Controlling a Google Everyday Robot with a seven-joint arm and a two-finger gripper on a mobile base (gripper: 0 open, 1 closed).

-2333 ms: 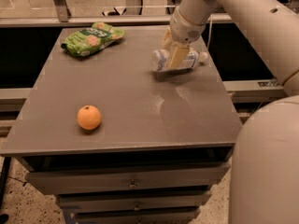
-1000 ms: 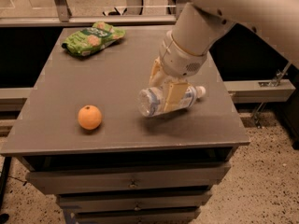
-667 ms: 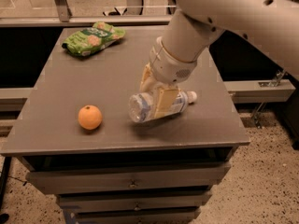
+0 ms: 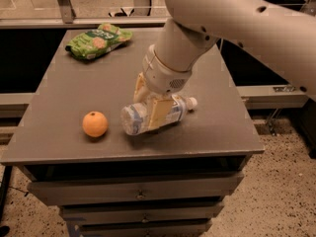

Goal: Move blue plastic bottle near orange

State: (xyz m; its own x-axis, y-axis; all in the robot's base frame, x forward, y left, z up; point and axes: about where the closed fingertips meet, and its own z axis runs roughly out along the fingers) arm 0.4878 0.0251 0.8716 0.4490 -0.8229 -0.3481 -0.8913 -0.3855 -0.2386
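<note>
The gripper (image 4: 150,111) is clamping its fingers on the middle of the blue plastic bottle (image 4: 132,120), holding it sideways low over the front of the table (image 4: 59,95). The bottle's base is pointing at the orange (image 4: 95,124), near it but apart. A green snack bag (image 4: 98,40) is lying at the far left corner.

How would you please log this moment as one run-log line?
gripper: over table front, shut on bottle | bottle: sideways, beside orange, apart | bag: far corner
</note>
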